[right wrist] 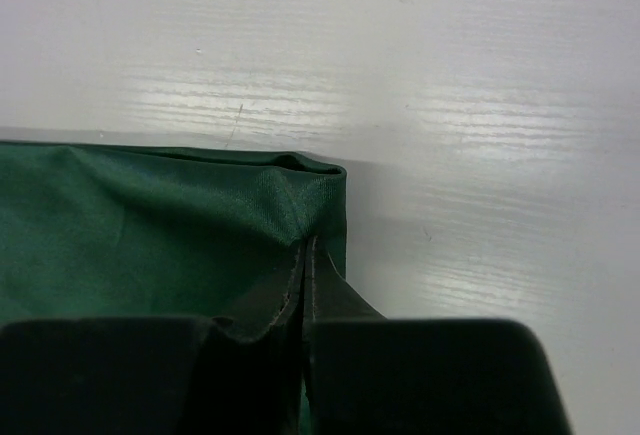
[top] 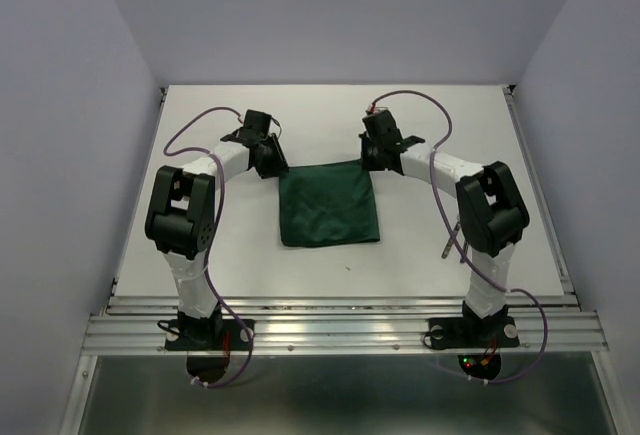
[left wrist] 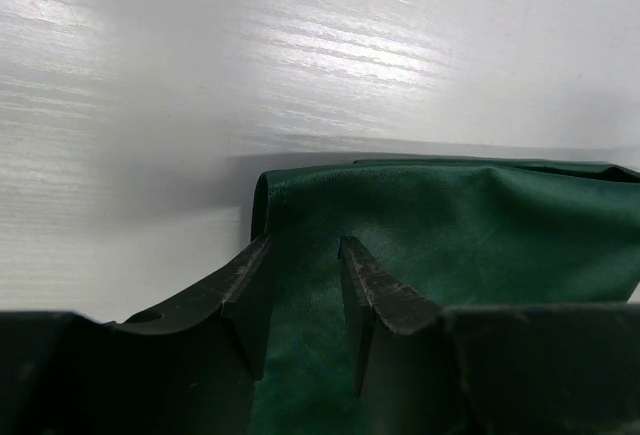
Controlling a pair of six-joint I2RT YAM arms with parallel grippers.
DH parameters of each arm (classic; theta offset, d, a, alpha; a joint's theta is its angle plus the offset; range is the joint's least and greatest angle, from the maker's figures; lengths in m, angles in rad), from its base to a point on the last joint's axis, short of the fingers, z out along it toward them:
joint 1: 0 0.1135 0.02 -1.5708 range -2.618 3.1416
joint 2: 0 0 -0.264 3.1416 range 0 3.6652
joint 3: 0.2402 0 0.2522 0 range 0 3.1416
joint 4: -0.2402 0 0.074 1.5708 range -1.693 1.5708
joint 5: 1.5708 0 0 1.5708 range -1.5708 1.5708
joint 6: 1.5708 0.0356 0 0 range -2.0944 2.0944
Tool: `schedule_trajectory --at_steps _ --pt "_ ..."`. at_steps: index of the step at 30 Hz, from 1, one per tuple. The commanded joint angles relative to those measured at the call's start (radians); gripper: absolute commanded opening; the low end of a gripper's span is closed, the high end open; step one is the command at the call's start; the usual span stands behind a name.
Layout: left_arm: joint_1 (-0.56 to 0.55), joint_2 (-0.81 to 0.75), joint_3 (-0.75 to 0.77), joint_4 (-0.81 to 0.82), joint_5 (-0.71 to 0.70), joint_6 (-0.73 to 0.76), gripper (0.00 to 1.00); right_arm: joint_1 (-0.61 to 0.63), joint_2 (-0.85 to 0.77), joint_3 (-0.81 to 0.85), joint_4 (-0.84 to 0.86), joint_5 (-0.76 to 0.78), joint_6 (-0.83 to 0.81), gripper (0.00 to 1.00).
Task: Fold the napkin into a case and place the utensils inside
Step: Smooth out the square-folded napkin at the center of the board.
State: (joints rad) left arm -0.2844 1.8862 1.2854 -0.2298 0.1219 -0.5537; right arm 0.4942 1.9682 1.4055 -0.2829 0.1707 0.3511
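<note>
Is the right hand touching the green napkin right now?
Touching. The right wrist view shows the right hand closed on the napkin near its corner, with the cloth puckering there.

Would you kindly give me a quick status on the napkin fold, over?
Left gripper open, fingers astride napkin's far left corner. Right gripper shut on far right corner. Utensils beside right arm, nothing blocking.

Utensils (top: 446, 241) — only partly hidden by the right arm (top: 490, 217).
</note>
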Motion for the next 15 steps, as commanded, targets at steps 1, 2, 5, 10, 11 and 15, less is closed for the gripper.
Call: schedule_trajectory --at_steps 1,2,5,10,11,15 --pt "0.004 -0.067 0.012 -0.013 -0.004 0.020 0.43 -0.002 -0.061 -0.030 0.039 0.007 -0.018 0.01" --pt "0.004 -0.071 0.009 -0.011 -0.002 0.020 0.43 -0.012 -0.063 -0.036 0.040 0.013 -0.020 0.01" --pt "0.004 -0.073 0.003 -0.009 -0.001 0.020 0.43 -0.013 -0.054 -0.051 0.039 0.039 -0.017 0.01" --pt "0.004 -0.078 -0.018 -0.003 -0.002 0.021 0.43 -0.013 -0.057 -0.082 0.042 0.070 0.002 0.46" --pt "0.005 -0.079 -0.021 -0.002 -0.001 0.020 0.43 -0.022 -0.061 -0.089 0.042 0.070 0.003 0.48" --pt "0.004 -0.082 -0.029 0.001 0.004 0.018 0.43 -0.022 -0.060 -0.102 0.042 0.059 0.012 0.53"
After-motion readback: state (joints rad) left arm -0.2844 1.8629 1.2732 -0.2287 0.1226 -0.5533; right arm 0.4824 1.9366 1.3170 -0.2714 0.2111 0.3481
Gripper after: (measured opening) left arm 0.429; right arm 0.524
